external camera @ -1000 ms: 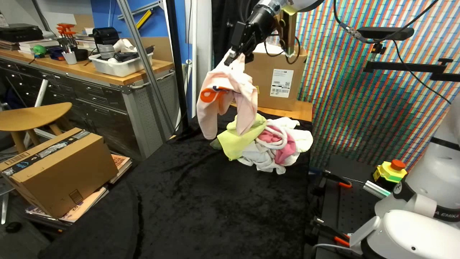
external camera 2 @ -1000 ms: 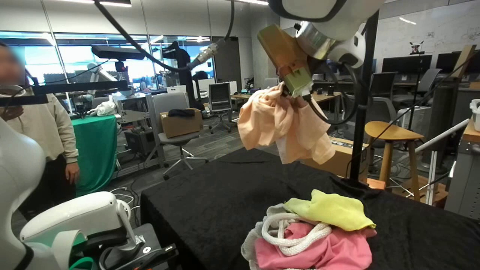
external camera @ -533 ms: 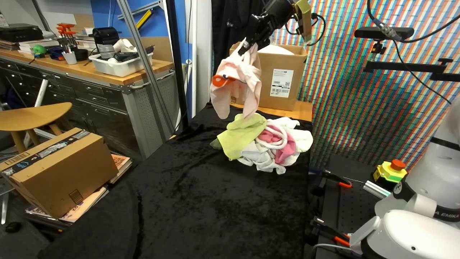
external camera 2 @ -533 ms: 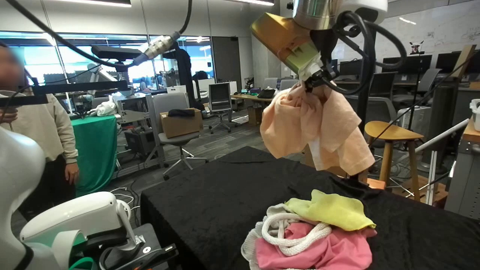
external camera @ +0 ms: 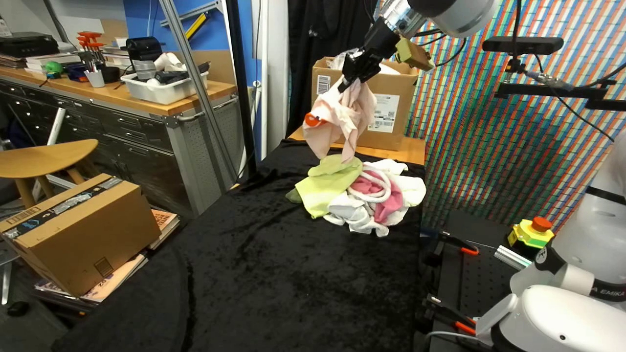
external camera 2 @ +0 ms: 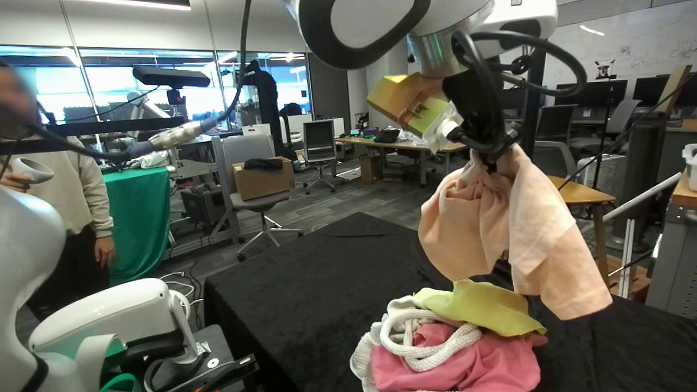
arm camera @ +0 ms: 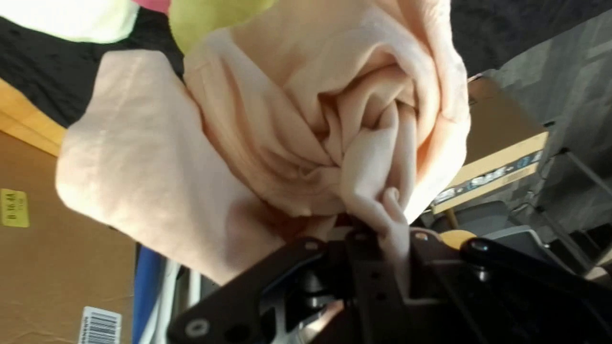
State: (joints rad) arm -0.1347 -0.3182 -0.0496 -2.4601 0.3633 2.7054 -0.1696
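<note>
We have the gripper [arm camera: 396, 248] with both jaws clamped on a peach cloth [arm camera: 296, 110]; a twisted pinch runs between them, the bulk spreads out past them toward 11 o'clock in the wrist view, plus a broad flap [arm camera: 138, 157] at 10 o'clock. In both exterior views we see the cloth hanging in midair at 6 o'clock from the jaws. Heaped on the black table cover [external camera: 274, 283] under it: a lime cloth [external camera 2: 479, 305], a pink cloth [external camera 2: 468, 370], a white rope [external camera 2: 425, 362] and a pale cloth [external camera: 411, 188]. Directly in the way below is the lime one, partly hidden by the peach; we can't tell if they touch. We note a cardboard box [external camera: 386, 139] behind in an exterior view, at 9 o'clock in the wrist view. Long axis: we read it as roughly 12 to 6, loose ends down. In an exterior view one lower corner [external camera 2: 580, 302] points to 5 o'clock; in an exterior view an orange print [external camera: 312, 120] sits between 7 and 8 o'clock from the jaws.
</note>
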